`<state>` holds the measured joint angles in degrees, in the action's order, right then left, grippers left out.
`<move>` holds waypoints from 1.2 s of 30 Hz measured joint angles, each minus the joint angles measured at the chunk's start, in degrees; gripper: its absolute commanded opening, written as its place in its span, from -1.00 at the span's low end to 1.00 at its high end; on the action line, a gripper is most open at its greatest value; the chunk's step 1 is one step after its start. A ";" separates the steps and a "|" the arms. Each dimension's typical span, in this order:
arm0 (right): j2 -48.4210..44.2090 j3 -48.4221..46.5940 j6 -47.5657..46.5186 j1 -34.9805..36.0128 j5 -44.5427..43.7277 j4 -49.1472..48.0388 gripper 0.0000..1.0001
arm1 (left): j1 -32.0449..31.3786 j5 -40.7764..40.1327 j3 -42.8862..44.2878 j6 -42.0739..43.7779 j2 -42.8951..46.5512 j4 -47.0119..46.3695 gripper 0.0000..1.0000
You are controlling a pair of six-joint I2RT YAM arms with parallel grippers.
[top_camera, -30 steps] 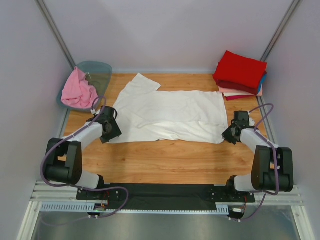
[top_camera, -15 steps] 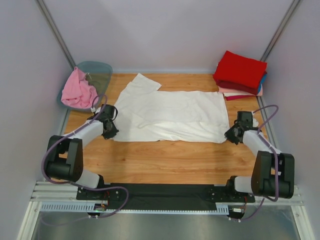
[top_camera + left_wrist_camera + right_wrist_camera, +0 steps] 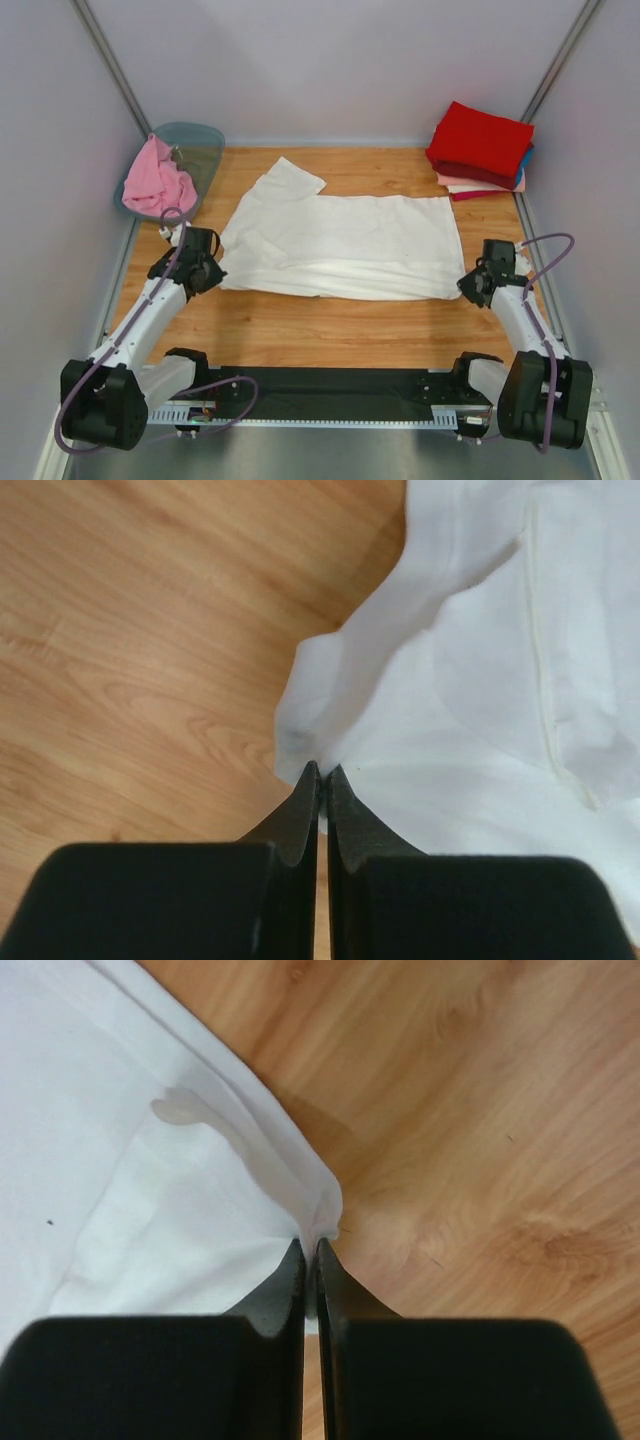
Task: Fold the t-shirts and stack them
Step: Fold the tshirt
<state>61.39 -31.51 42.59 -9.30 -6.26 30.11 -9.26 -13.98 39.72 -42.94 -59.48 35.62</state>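
A large white t-shirt (image 3: 340, 240) lies stretched across the wooden table, one sleeve pointing to the far left. My left gripper (image 3: 212, 277) is shut on its near left corner (image 3: 330, 720), the cloth pinched between the black fingertips. My right gripper (image 3: 464, 289) is shut on its near right corner (image 3: 250, 1190). A folded stack with a red t-shirt (image 3: 482, 143) on top, blue and pale peach edges beneath, sits at the far right. A pink t-shirt (image 3: 155, 180) is crumpled in the tub at the far left.
The translucent grey-green tub (image 3: 200, 150) leans at the far left corner. Grey walls close in the table on three sides. Bare wood (image 3: 330, 330) runs between the white shirt and the black base rail (image 3: 330, 385).
The left gripper has shut on the shirt's left corner. Both arms have drawn back toward the near edge, pulling the shirt's front hem wider and nearer.
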 measured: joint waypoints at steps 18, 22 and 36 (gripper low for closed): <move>-6.78 -1.55 -0.68 1.40 3.30 2.93 0.46 | -4.04 5.27 -1.57 1.64 4.33 0.85 -0.18; -4.57 -6.99 -2.27 14.97 3.48 1.42 0.17 | -6.62 6.56 0.31 2.64 -1.99 -4.66 -0.53; 45.92 -56.52 -15.65 59.47 18.05 3.82 -0.65 | -7.50 6.16 -6.73 1.79 -10.84 -10.88 -1.00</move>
<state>107.31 -88.03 26.94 50.17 11.79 33.93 -16.75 -7.81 32.99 -41.15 -70.32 24.73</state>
